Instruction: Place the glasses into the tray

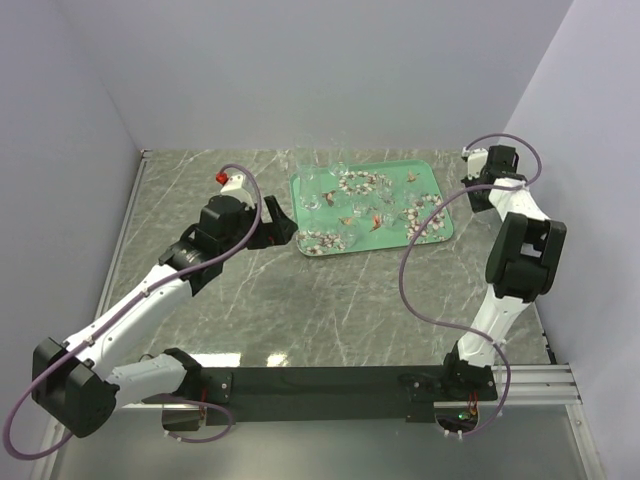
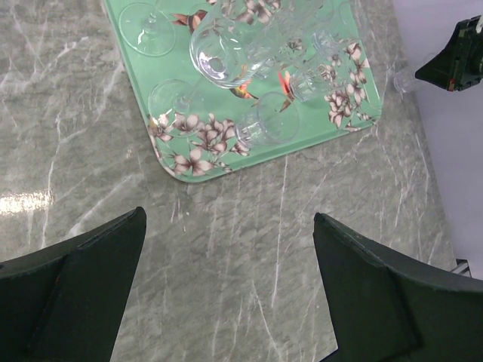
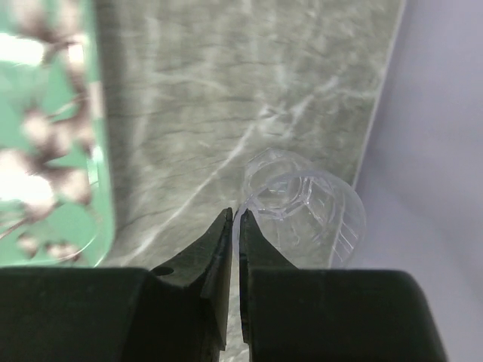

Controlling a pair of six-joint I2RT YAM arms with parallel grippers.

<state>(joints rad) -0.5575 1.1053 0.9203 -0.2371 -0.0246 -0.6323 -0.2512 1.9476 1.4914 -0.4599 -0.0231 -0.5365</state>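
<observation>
On the grey marbled table (image 1: 330, 300), the teal flower-printed tray (image 2: 134, 66) lies far of centre, carrying several clear glasses (image 2: 226, 56). The left gripper (image 2: 226, 302) gapes wide just left of it. The right gripper (image 3: 235, 226), nearly closed, nips the rim of one glass (image 3: 309, 211) on the table right of the tray.
</observation>
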